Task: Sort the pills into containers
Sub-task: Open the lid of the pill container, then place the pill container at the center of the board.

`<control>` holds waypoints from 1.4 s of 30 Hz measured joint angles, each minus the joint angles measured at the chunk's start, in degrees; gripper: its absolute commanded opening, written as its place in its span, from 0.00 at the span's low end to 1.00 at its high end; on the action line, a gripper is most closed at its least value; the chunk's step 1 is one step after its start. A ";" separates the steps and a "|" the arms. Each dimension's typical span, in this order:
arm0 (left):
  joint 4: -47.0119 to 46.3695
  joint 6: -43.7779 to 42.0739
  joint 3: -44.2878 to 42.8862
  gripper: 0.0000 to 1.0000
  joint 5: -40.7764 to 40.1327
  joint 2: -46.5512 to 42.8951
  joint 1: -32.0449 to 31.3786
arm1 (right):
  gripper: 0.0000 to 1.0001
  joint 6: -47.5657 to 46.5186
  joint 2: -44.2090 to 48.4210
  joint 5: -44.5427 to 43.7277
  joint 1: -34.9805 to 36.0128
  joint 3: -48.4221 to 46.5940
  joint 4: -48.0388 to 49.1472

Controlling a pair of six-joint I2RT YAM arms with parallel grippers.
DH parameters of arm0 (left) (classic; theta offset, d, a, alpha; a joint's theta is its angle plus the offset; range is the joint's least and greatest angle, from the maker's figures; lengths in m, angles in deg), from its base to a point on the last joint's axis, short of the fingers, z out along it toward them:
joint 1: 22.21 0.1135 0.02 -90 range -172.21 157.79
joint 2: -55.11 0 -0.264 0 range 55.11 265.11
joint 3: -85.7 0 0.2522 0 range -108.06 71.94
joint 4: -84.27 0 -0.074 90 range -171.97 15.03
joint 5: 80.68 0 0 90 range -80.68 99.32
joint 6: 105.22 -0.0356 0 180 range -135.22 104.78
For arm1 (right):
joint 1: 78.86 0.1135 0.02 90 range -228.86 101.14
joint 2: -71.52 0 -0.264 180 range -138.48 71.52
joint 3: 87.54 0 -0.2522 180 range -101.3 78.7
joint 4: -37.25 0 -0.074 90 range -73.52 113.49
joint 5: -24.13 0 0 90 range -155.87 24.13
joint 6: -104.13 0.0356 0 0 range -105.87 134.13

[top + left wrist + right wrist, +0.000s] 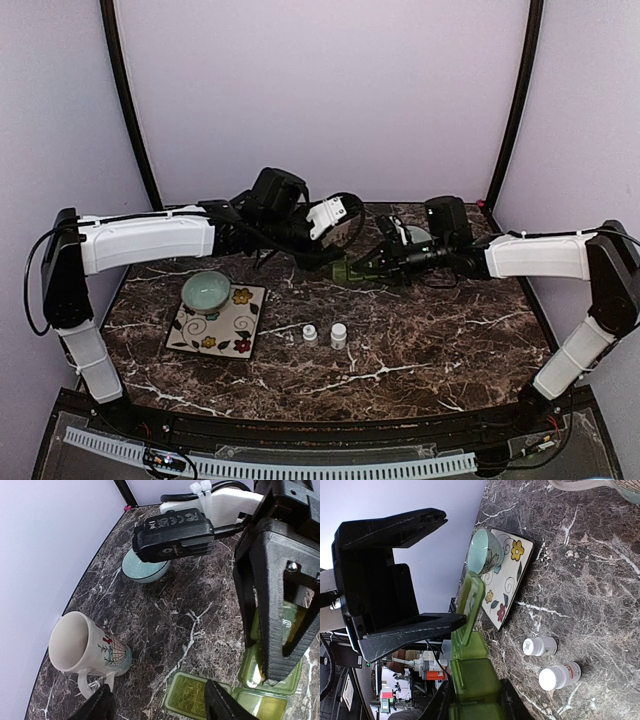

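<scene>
Marble-look dark worktop (430, 340) carries everything but the pill box. Far L, in the L wrist view, a white mug (85, 650) w/ a plant print stands upright, mouth up. Next comes a square floral plate (235, 335), w/ a pale teal bowl (205, 290) sitting on its back L corner. R of the plate and apart from it stands a small white bottle (310, 334), w/ a second bottle (339, 335) just beside it; both are upright and capped. Behind them, at mid-worktop, the 2 arms meet over the translucent green pill box (347, 267), which is well back from the bottles and R of the bowl. L claw (159, 706) is open, jaws spread wide w/ nothing btwn them. In the R wrist view one of its fingertips sits right by a raised lid (471, 597) at the far end of the strip; can't tell if they touch. R claw (476, 702) is closed on the pill box, one finger against each long side of the strip. The box is held up, well clear of the worktop.
</scene>
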 measured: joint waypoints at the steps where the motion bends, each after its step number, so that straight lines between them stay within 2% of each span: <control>1: 0.02 0.04 -0.26 0.63 -0.02 0.20 0.02 | 0.00 0.17 0.13 0.00 0.00 0.17 0.37; 19: 4.02 3.74 -3.80 0.64 1.42 2.67 0.09 | 0.00 2.03 1.14 -0.09 0.00 3.50 5.03; 32: 8.55 12.55 -10.93 0.65 4.00 5.31 0.68 | 0.00 5.14 3.98 -1.27 -0.61 10.80 12.81; 42: 9.40 16.59 -11.19 0.65 4.96 5.31 0.74 | 0.00 9.73 3.69 -3.56 -2.23 16.76 21.44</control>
